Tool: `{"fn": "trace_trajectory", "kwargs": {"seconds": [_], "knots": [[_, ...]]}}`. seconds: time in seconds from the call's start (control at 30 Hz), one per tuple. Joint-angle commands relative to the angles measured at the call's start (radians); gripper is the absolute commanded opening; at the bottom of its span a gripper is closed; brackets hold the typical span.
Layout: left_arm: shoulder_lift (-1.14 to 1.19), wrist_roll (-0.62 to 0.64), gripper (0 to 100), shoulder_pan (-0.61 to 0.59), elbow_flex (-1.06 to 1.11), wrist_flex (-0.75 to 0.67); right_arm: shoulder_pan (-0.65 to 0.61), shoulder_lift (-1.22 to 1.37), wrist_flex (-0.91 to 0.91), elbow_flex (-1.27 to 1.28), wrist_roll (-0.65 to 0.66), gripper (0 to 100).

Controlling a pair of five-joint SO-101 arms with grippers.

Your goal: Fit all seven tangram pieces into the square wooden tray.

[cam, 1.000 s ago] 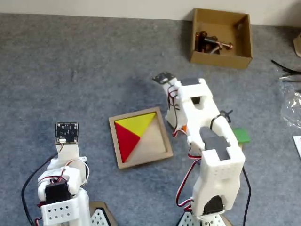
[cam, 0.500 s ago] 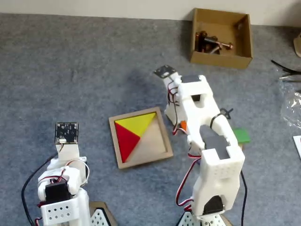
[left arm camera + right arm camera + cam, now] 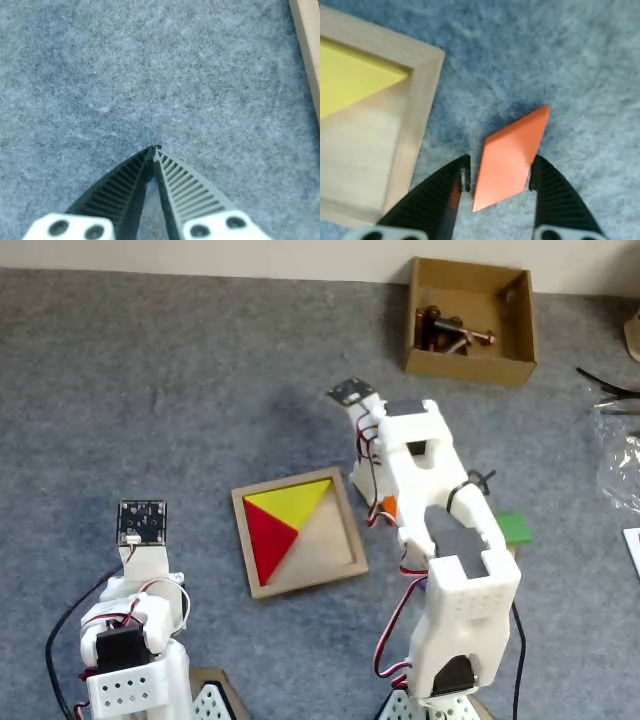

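Note:
The square wooden tray (image 3: 244,545) lies mid-table with a yellow triangle (image 3: 290,502) and a red triangle (image 3: 268,538) in it; the rest of its floor is bare wood. Just off its right rim lies an orange parallelogram (image 3: 389,507), largely hidden under the right arm (image 3: 430,490). My right gripper (image 3: 500,167) is open, one finger on each side of the orange parallelogram (image 3: 510,156), which lies flat on the carpet beside the tray's corner (image 3: 422,100). A green piece (image 3: 515,528) peeks out right of that arm. My left gripper (image 3: 154,148) is shut over bare carpet, left of the tray.
A cardboard box (image 3: 470,320) holding small metal parts stands at the back right. Tools (image 3: 610,390) and a plastic bag (image 3: 622,475) lie at the right edge. Grey carpet covers the table.
The right arm has shifted slightly toward the far side of the table, then held still. The left arm and the tray have not moved.

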Motion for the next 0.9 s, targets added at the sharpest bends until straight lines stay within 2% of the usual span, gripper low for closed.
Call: {"fn": "trace_trajectory", "kwargs": {"seconds": [0.0, 0.1, 0.23, 0.47, 0.87], "knots": [[-0.007, 0.009, 1, -0.013, 0.019, 0.005, 0.010, -0.007, -0.025, -0.056, -0.014, 18.0], [-0.007, 0.009, 1, -0.013, 0.019, 0.005, 0.012, -0.007, -0.028, -0.056, -0.068, 18.0], [-0.007, 0.009, 1, -0.013, 0.019, 0.005, 0.015, -0.005, -0.028, -0.054, -0.072, 17.9], [-0.007, 0.009, 1, -0.013, 0.019, 0.005, 0.018, -0.004, -0.028, -0.054, -0.072, 6.1], [-0.007, 0.009, 1, -0.013, 0.019, 0.005, 0.045, -0.004, -0.025, -0.053, -0.084, 4.1]]}}
